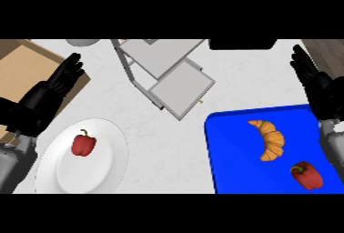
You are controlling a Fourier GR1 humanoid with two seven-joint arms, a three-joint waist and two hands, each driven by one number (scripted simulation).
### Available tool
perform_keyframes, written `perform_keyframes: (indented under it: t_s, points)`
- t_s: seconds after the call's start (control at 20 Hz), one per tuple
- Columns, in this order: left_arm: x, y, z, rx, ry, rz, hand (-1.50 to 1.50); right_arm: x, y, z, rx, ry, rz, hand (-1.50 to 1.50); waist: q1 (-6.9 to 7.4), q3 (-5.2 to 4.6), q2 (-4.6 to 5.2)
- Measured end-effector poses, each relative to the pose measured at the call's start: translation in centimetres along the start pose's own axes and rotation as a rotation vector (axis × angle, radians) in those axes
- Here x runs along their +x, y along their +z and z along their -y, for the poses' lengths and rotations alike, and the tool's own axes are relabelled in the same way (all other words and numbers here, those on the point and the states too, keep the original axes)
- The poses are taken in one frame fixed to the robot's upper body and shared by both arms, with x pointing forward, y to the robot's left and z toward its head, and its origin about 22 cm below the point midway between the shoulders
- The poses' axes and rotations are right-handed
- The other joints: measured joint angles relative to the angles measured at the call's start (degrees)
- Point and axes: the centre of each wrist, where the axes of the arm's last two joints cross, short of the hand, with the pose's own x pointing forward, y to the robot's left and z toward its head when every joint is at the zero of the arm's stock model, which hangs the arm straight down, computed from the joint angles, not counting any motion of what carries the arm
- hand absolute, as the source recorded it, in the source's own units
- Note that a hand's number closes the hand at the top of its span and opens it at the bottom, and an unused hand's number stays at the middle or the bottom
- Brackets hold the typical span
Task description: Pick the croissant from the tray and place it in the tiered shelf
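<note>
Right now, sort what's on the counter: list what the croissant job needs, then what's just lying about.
Needed:
croissant
blue tray
tiered shelf

Lying about:
red pepper on the tray
white plate
red pepper on the plate

My left hand (57,84) was raised at the view's left edge, fingers (73,63) straight and holding nothing. My right hand (321,91) was raised at the right edge, likewise straight and unloaded.
</note>
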Motion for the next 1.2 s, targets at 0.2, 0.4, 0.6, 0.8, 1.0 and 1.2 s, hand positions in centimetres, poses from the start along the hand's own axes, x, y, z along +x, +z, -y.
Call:
perform_keyframes:
  t_s: [0.2,0.4,0.6,0.8,1.0,1.2]
  points:
    - [-3.8,1.7,0.1,0.094,0.066,-0.154,0.0,-1.0,1.9,3.9,-0.075,0.008,0.054,1.5,-0.57,0.14,0.28]
    - [-8.3,4.5,0.6,0.201,0.168,-0.372,0.0,-3.7,4.7,10.1,-0.197,0.171,-0.037,1.5,-1.27,0.06,0.93]
    - [-10.5,5.6,2.0,0.234,0.242,-0.489,0.0,-9.0,8.5,12.8,-0.265,0.115,-0.167,-1.5,-0.77,0.22,0.94]
    - [-11.0,6.0,2.8,0.242,0.264,-0.505,0.0,-11.6,11.5,15.3,-0.208,0.077,-0.141,-1.5,-0.06,0.42,0.59]
    - [-10.9,5.8,2.8,0.249,0.272,-0.519,0.0,-11.4,12.8,17.2,-0.065,0.074,-0.109,-1.5,0.08,0.4,0.44]
    - [-11.2,5.8,2.9,0.257,0.269,-0.52,0.0,-9.2,12.7,17.7,0.065,0.089,-0.114,-1.5,-0.06,0.38,0.25]
